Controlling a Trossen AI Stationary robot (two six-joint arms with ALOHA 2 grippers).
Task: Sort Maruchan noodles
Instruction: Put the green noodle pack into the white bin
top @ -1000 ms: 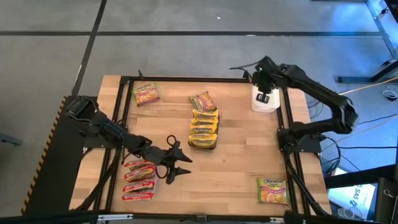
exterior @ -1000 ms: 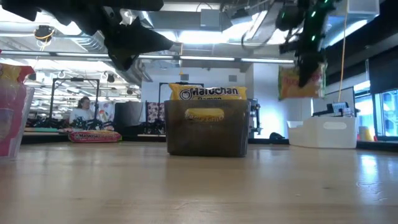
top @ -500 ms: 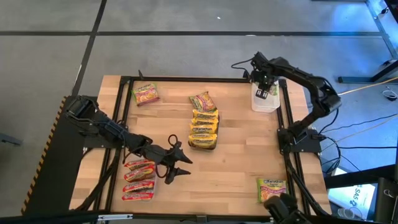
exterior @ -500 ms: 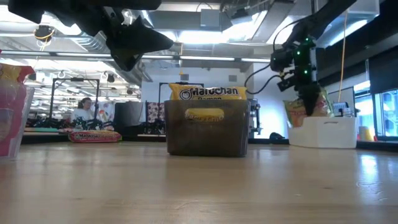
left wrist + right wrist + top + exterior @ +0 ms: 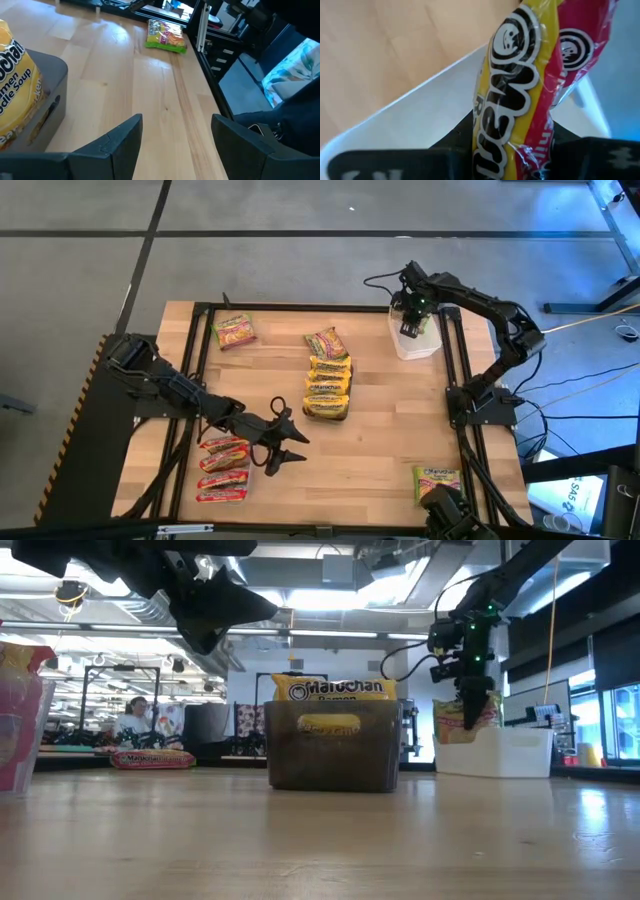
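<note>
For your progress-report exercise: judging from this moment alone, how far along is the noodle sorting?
Done: yellow packets fill the dark tray and red packets sit in the clear one. In hand: the right gripper holds a yellow-and-red packet over the white tray. Left: three green-and-pink packets lie loose; the left gripper waits open.

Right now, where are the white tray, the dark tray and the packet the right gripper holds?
white tray (image 5: pixel 505 752), low view, front wall.
dark tray (image 5: pixel 334 754), low view, front wall.
held packet (image 5: pixel 520 95), right wrist view, yellow-and-red wrapper.

Table (image 5: pixel 380 430) pale wood planks, smooth satin finish, noodle packet (image 5: pixel 530 85) glossy crinkly plastic film, white tray (image 5: pixel 420 120) smooth plastic, dark tray (image 5: pixel 333 745) translucent smoky plastic, left gripper (image 5: pixel 172 142) fingers matt black plastic
</note>
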